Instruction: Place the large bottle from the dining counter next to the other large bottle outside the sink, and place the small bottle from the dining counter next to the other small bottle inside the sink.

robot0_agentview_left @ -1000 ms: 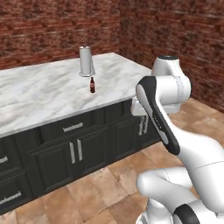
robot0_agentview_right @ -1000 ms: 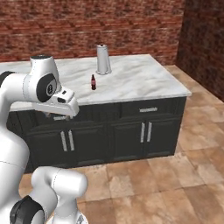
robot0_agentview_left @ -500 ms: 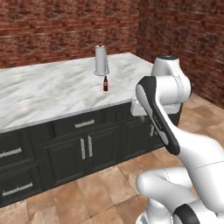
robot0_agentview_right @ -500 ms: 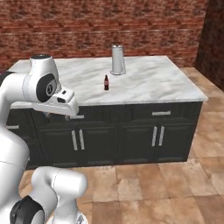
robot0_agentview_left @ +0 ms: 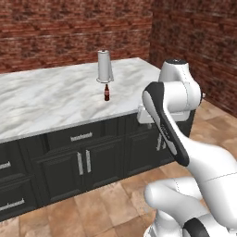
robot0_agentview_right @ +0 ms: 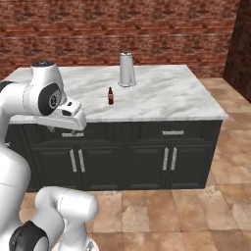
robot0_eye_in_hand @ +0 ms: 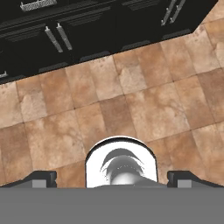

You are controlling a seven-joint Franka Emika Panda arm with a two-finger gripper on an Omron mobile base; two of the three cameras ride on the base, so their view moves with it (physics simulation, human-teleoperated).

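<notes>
The whole scene is shifted across both base views against the earlier pictures, which is read as the base driving along the dining counter [robot0_agentview_right: 162, 100] and not as any move of the things on it; the arm's folded pose is unchanged.

The small bottle [robot0_agentview_right: 111, 96] is seen standing upright on the marble surface, at about 7 o'clock of a tall grey canister [robot0_agentview_right: 127, 69] and near it but apart. In the left base view the same small bottle [robot0_agentview_left: 107, 92] is placed at roughly 6 o'clock of the canister [robot0_agentview_left: 105, 66]. A tall black bottle cannot be made out on the surface, and the sink is not to be found here.

The gripper [robot0_eye_in_hand: 111, 178] is held fully open and empty, pointed down at the tiled floor [robot0_eye_in_hand: 131, 100], with the dark cabinets [robot0_eye_in_hand: 87, 26] at 12 o'clock of the hand view (well short of any grasp).

The step in hand is judged to be the approach to the dining counter. The next move calls for the base to be settled within reach, the arm to be unfolded over the surface, and the gripper to be lowered around the small bottle.
</notes>
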